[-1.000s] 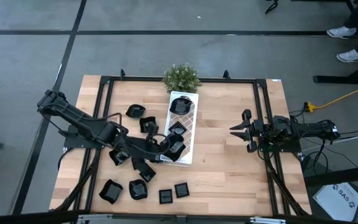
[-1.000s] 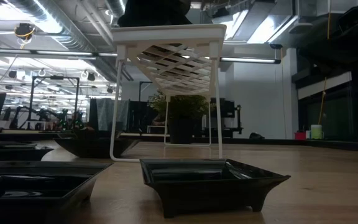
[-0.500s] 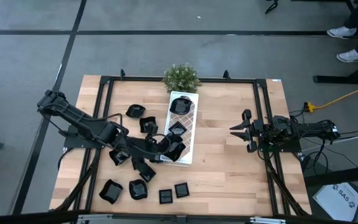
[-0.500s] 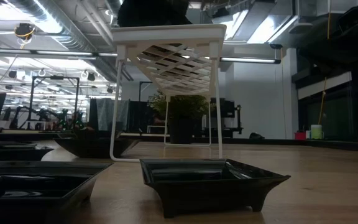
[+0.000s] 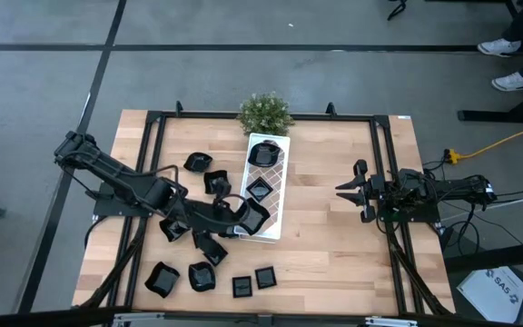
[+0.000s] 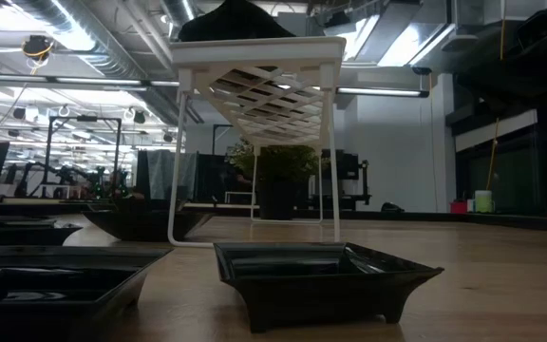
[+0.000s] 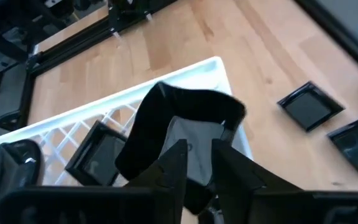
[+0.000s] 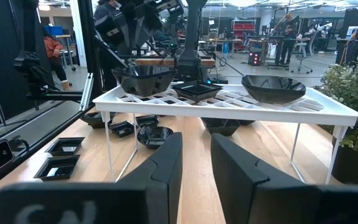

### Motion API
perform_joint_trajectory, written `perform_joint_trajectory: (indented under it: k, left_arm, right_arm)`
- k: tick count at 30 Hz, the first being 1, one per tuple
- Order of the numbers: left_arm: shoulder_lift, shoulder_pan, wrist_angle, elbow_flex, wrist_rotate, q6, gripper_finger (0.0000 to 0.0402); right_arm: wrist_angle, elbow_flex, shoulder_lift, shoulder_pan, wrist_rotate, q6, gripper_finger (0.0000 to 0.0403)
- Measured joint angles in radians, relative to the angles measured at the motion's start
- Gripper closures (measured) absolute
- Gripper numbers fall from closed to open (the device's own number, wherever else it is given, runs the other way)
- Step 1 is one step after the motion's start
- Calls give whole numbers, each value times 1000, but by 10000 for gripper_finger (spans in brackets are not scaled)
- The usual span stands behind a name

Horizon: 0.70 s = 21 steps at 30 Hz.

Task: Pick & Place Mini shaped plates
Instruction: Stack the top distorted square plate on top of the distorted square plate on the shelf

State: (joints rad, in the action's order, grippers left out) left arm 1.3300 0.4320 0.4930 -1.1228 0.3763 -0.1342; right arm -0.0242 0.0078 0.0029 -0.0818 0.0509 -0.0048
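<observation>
My left tool (image 5: 243,215) releasing plate (image 7: 182,134), now set onto tray (image 5: 280,195) near end, beside two plates already there. Backing off next. Right tool (image 5: 350,190) spread, idle at surface's right edge.

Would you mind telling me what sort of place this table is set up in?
Probably a robotics lab or workshop. Behind the white tray the right wrist view shows an open hall with workbenches, equipment racks and people, and the low view shows exposed ceiling ducts.
</observation>
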Motion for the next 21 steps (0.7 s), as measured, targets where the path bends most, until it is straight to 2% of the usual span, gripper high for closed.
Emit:
perform_joint_trajectory:
  k: [7,14,21]
  left_arm:
    - [-1,-1,15,-54,-75,39,318]
    - [-13,-30,186,-94,-4,136,320]
    - [-46,-71,344,-95,-27,175,326]
  right_arm:
    - [0,0,0,0,0,0,318]
    - [0,0,0,0,0,0,318]
    - [0,0,0,0,0,0,318]
